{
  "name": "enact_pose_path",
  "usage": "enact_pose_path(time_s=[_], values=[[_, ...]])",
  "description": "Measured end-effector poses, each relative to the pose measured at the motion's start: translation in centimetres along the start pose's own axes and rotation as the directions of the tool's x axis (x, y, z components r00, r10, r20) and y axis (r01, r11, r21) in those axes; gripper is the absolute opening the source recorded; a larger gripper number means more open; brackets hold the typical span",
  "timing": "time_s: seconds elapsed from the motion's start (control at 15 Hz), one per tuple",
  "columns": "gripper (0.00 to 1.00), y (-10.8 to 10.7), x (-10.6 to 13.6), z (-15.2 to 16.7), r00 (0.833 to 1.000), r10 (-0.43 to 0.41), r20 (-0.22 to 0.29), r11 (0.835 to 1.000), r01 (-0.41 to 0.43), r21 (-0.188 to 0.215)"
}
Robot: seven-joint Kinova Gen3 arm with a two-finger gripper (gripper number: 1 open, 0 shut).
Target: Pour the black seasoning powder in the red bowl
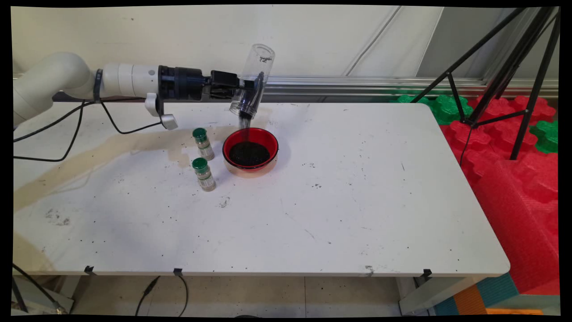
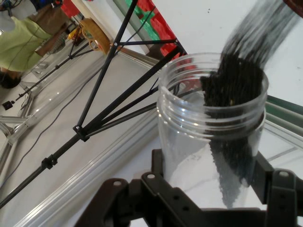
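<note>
two green-capped vials (image 1: 203, 173) toward tabletop back left; red bowl (image 1: 250, 151) holds dark granules; end effector (image 1: 250, 87) pinches clear jar (image 1: 252, 80) tipped above bowl, granules pouring out.

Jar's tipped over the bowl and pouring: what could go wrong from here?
1. The dark grains fall from the jar near the red bowl's far rim, so some may spill behind it; specks already dot the table.
2. The bowl looks partly filled, so too much more could overflow.
3. Two green-capped vials stand close to the bowl's left; a low arm move might topple them.
</note>
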State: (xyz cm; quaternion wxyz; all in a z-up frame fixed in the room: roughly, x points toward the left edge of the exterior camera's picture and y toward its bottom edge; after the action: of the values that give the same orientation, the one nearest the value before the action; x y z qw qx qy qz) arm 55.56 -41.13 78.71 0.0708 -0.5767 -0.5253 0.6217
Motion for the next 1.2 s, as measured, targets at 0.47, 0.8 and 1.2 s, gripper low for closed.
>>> enact_pose_path(time_s=[0.47,0.8,1.2], values=[[0.00,0.01,0.04,0.00,1.000,0.017,-0.001,1.000,-0.017,0.001],[0.00,0.01,0.03,0.00,0.999,0.040,0.000,0.999,-0.040,0.002],[0.00,0.00,0.00,0.00,0.998,0.068,0.004,0.998,-0.068,0.004]])
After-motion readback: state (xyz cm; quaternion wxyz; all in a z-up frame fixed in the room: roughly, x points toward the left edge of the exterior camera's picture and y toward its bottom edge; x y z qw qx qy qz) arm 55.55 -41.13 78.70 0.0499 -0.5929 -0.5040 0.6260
